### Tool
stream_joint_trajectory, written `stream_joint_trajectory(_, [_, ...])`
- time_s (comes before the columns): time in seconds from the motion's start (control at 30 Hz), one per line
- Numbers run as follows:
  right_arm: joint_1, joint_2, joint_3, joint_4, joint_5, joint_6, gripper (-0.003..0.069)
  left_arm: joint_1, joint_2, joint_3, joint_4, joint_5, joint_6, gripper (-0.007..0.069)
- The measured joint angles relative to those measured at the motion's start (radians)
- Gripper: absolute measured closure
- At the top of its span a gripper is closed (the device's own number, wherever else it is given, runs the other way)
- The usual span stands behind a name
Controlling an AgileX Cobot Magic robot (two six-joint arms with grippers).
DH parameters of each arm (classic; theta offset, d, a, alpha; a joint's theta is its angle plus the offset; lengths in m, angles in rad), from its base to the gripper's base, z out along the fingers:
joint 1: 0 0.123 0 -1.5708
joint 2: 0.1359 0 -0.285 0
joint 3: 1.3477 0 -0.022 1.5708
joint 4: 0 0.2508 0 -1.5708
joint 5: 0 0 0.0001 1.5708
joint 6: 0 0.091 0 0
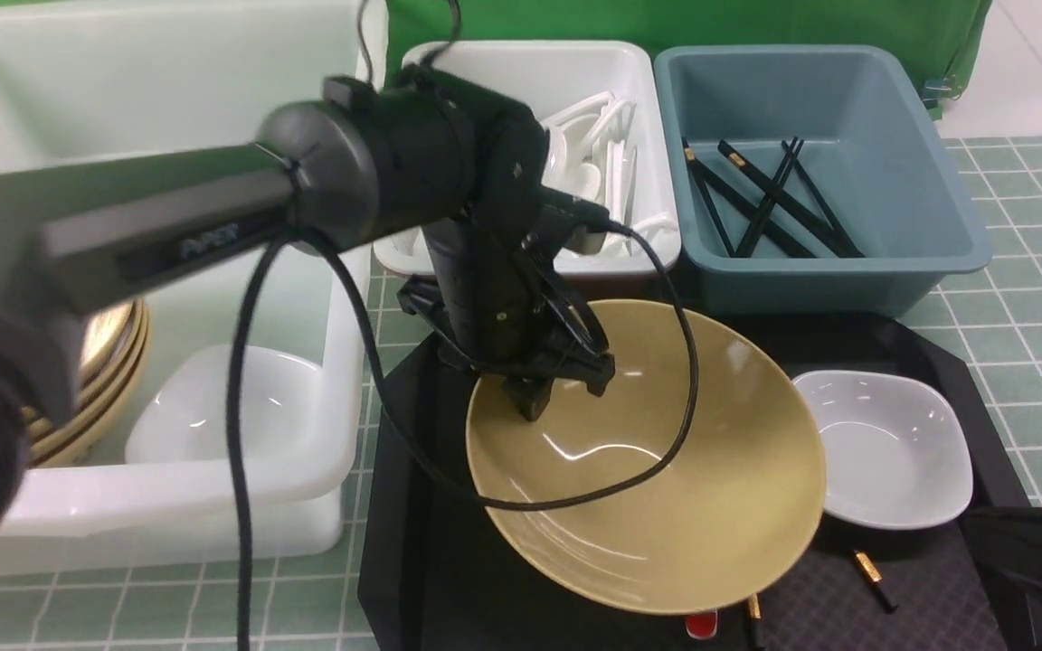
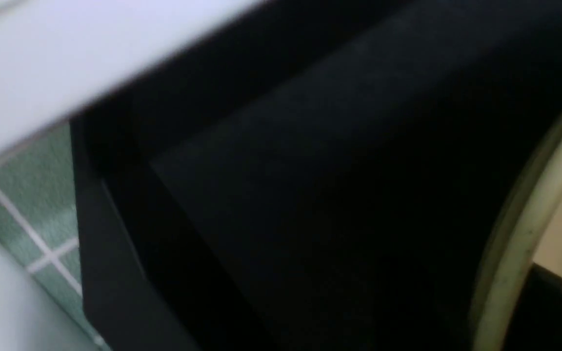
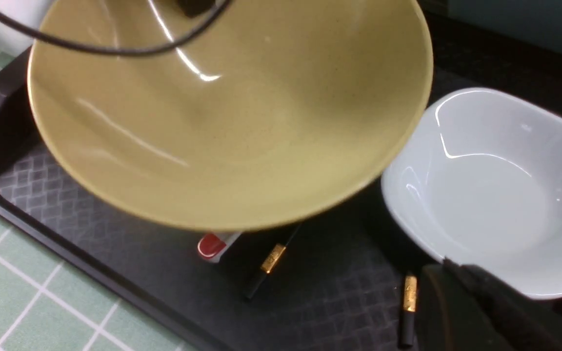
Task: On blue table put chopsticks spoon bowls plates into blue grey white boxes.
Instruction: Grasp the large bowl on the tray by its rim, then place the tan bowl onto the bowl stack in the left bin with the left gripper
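Front cam's the only one showing the left gripper pinching the tan bowl by its far rim, tilted over the black tray. Right wrist cam gives the clearer look at the red-tipped spoon and chopsticks, mostly buried under it. Left wrist cam is basically darkness. Right gripper is pressed closed, mostly cut off.

Mustard-tan bowl, white plate, black tray

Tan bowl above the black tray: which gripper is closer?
Left. The left gripper clamps the tan bowl at its far rim; the right gripper sits apart, beside the white plate.
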Motion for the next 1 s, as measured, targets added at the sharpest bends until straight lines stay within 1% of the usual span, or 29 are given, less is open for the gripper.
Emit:
stream_joint_trajectory(0.07, [0.000,0.000,0.000,0.000,0.000,0.000,0.0621,-0.001,-0.036,0.000,-0.032,0.006,0.021,0.0558])
stream_joint_trajectory(0.13, [0.000,0.000,0.000,0.000,0.000,0.000,0.0620,-0.004,-0.087,0.000,-0.049,0.007,0.048,0.0602])
stream_joint_trajectory(0.17, [0.000,0.000,0.000,0.000,0.000,0.000,0.0619,-0.004,-0.116,0.001,-0.069,0.001,0.062,0.0613])
stream_joint_trajectory(0.3, [0.000,0.000,0.000,0.000,0.000,0.000,0.0616,-0.001,-0.243,0.008,-0.122,-0.029,0.140,0.0617])
stream_joint_trajectory(0.43, [0.000,0.000,0.000,0.000,0.000,0.000,0.0615,-0.002,-0.358,0.008,-0.202,-0.082,0.168,0.0617])
stream_joint_trajectory(0.5, [0.000,0.000,0.000,0.000,0.000,0.000,0.0613,0.003,-0.414,0.008,-0.205,-0.088,0.168,0.0617])
stream_joint_trajectory(0.6, [0.000,0.000,0.000,0.000,0.000,0.000,0.0611,0.037,-0.498,0.008,-0.192,-0.076,0.168,0.0617])
stream_joint_trajectory(0.67, [0.000,0.000,0.000,0.000,0.000,0.000,0.0610,0.115,-0.571,0.008,-0.165,-0.064,0.167,0.0617])
stream_joint_trajectory(0.73, [0.000,0.000,0.000,0.000,0.000,0.000,0.0608,0.218,-0.631,0.008,-0.131,-0.055,0.155,0.0618])
stream_joint_trajectory(0.87, [0.000,0.000,0.000,0.000,0.000,0.000,0.0606,0.505,-0.706,0.015,-0.076,-0.030,0.103,0.0617])
stream_joint_trajectory(0.9, [0.000,0.000,0.000,0.000,0.000,0.000,0.0606,0.521,-0.708,0.017,-0.074,-0.030,0.101,0.0617])
stream_joint_trajectory(0.93, [0.000,0.000,0.000,0.000,0.000,0.000,0.0606,0.645,-0.718,0.044,-0.066,-0.034,0.087,0.0617])
stream_joint_trajectory(0.97, [0.000,0.000,0.000,0.000,0.000,0.000,0.0606,0.675,-0.721,0.054,-0.066,-0.037,0.086,0.0617])
stream_joint_trajectory(1.0, [0.000,0.000,0.000,0.001,0.000,0.000,0.0606,0.774,-0.724,0.089,-0.068,-0.047,0.081,0.0617])
